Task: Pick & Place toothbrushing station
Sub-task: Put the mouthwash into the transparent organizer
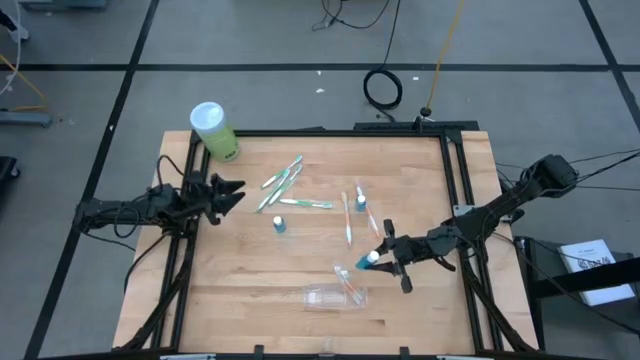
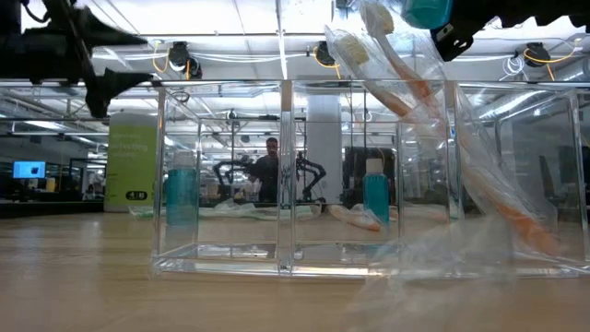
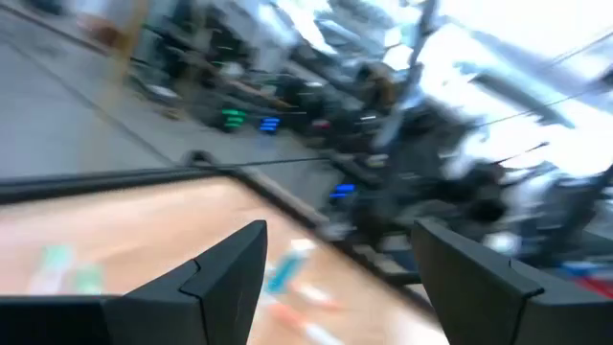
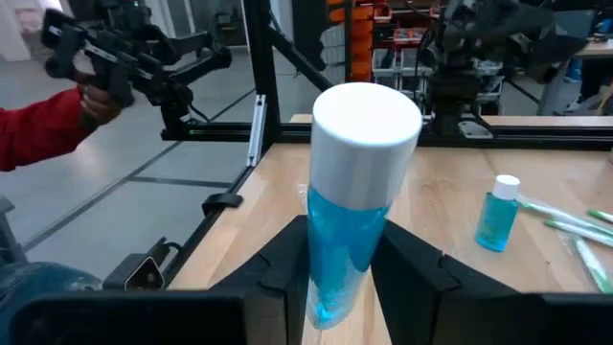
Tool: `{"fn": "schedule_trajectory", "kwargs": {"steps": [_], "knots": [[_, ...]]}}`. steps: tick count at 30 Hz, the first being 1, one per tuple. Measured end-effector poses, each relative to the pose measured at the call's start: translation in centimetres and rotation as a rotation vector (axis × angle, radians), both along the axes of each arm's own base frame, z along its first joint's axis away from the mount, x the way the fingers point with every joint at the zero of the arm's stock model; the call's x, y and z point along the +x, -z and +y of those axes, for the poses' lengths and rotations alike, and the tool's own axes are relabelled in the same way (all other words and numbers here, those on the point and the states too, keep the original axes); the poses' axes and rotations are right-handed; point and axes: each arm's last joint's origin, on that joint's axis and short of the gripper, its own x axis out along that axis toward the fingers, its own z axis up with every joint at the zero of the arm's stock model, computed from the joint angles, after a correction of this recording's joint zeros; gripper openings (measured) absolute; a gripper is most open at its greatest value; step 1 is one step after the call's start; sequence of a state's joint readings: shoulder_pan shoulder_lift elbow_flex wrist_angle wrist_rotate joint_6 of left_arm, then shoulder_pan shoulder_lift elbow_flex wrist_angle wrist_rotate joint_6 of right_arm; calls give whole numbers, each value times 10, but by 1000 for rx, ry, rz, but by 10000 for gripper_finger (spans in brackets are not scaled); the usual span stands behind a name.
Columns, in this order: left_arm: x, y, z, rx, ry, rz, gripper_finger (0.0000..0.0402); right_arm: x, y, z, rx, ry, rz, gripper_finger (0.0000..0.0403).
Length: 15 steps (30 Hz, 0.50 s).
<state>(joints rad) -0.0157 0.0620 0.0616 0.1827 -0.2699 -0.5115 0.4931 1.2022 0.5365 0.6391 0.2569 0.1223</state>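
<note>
A small blue white-capped tube [image 4: 352, 201] is clamped between the fingers of the right gripper [image 1: 378, 257], held above the table near the clear plastic box [image 1: 335, 296], in which a pink-white toothbrush [image 1: 350, 285] can be made out. The carrying step is judged to be in hand; next, the tube must be lowered into the box's mouth and released. A second tube [image 1: 279, 224] and green-white toothbrushes [image 1: 283, 180] are left on the wooden table [image 1: 240, 290]. The left gripper [image 1: 226, 192] is moving with fingers apart at the table's left edge
</note>
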Motion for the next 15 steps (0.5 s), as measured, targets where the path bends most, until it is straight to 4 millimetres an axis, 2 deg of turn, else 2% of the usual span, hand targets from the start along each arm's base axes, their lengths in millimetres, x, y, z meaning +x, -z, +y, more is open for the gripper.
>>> {"fn": "schedule_trajectory", "kwargs": {"steps": [3, 7, 10, 15], "knots": [[8, -9, -5, 24, 107, -73, 269, 0, 0, 0, 0, 1, 0, 91], [29, -22, -10, 119, 107, -65, 269, 0, 0, 0, 1, 1, 0, 91], [57, -38, -14, 165, 126, 20, 269, 0, -1, 0, 4, 2, -8, 91], [119, -68, -23, 214, 230, 144, 269, 0, -1, 0, 3, 3, -15, 91]]}}
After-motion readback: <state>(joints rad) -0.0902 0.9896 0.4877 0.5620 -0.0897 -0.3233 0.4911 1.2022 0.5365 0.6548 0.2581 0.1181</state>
